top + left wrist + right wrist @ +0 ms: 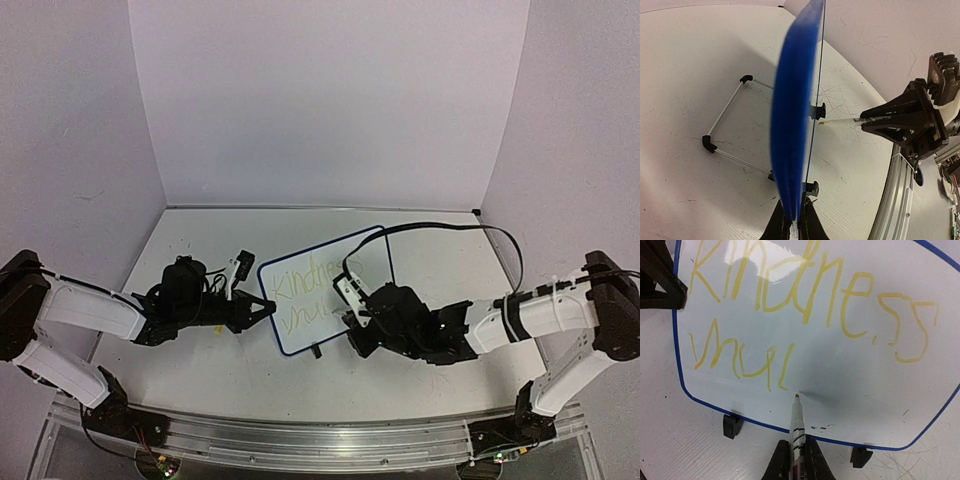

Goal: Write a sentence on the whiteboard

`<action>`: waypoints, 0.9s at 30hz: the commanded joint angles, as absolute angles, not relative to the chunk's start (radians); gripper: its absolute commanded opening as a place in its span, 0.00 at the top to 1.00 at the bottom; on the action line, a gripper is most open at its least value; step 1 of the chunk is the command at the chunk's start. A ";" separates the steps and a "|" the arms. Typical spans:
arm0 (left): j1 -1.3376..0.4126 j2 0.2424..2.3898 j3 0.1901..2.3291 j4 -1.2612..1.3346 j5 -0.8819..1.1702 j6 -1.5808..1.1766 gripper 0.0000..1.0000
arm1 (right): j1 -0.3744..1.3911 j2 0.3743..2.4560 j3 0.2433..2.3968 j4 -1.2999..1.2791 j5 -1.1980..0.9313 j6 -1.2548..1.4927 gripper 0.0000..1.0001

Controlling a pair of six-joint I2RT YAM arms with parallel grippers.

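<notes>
right tool (796, 454) gripping marker (797, 422), tip at whiteboard (865, 390), just below sentence (790, 300)

On the whiteboard (860, 390), yellow handwritten sentence (805, 300): upper line "kindness"; lower line, left part, roughly "mul". Print on marker (797, 427) unreadable.

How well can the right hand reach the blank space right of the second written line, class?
Probably yes. The right hand holds the marker, tip at the whiteboard just past the sentence's last letter; bare board lies beyond, and the left hand grips only the opposite edge.
</notes>
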State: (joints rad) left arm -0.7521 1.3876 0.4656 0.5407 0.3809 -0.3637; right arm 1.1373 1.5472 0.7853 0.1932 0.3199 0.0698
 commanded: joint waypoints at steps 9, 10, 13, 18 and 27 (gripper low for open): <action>-0.749 1.378 0.475 0.462 0.321 -0.324 1.00 | 1.102 1.517 0.848 0.234 0.276 0.039 1.00; -0.749 1.378 0.473 0.462 0.321 -0.324 1.00 | 1.102 1.521 0.850 0.241 0.285 0.031 1.00; -0.748 1.376 0.470 0.462 0.321 -0.325 1.00 | 1.102 1.527 0.861 0.253 0.296 0.020 1.00; -0.748 1.370 0.467 0.462 0.318 -0.325 1.00 | 1.102 1.531 0.853 0.255 0.317 0.024 1.00; -0.748 1.383 0.480 0.461 0.324 -0.321 1.00 | 1.103 1.535 0.863 0.264 0.334 0.020 1.00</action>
